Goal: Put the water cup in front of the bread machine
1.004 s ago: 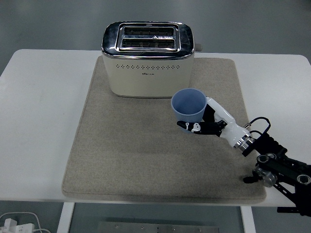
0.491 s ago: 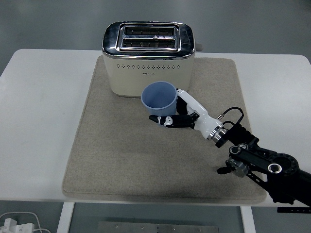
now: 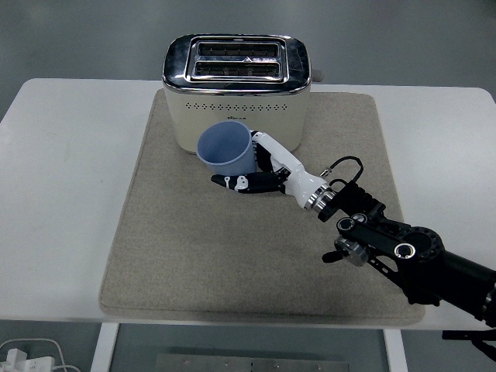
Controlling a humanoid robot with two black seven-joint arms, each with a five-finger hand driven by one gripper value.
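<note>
A cream bread machine point(image 3: 236, 93) with a chrome top stands at the far side of the grey mat point(image 3: 178, 248). My right hand point(image 3: 260, 172) is shut on a blue water cup point(image 3: 225, 149), fingers around its lower side. The cup is tilted to the left, just in front of the machine's front face. I cannot tell whether its base touches the mat. The right arm point(image 3: 403, 256) reaches in from the lower right. The left arm is out of view.
The mat lies on a white table point(image 3: 62, 170). A white power strip and cables point(image 3: 23, 356) show on the floor at the bottom left, below the table's near edge.
My right hand has carried the cup leftwards and slightly back, from the mat's right-centre to just in front of the bread machine. The arm has extended further in.
</note>
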